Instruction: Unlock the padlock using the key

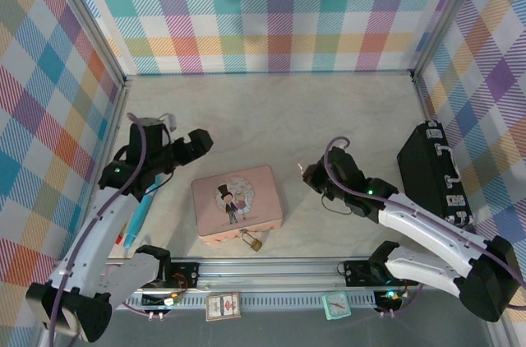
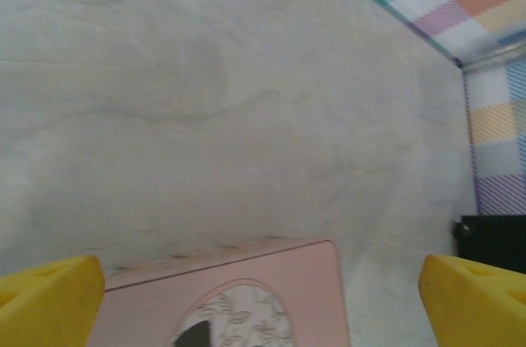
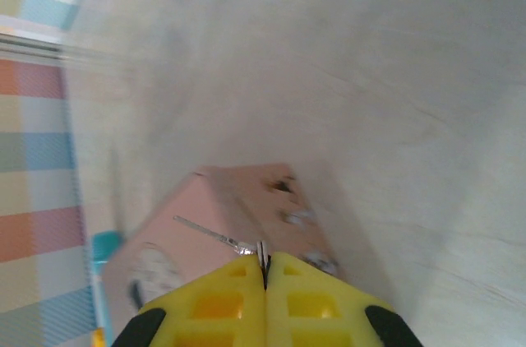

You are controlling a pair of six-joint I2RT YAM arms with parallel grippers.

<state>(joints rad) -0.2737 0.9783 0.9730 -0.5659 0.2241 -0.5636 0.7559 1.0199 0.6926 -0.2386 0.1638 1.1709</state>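
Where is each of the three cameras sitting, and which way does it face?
Top: above, behind the arms, looking down on the table; left pincer and right pincer show.
Left wrist: on that arm, facing across the table over the pink tin; fingers apart.
Right wrist: on that arm, facing the tin; pincer shut on the key.
Shared: all three see the tin.
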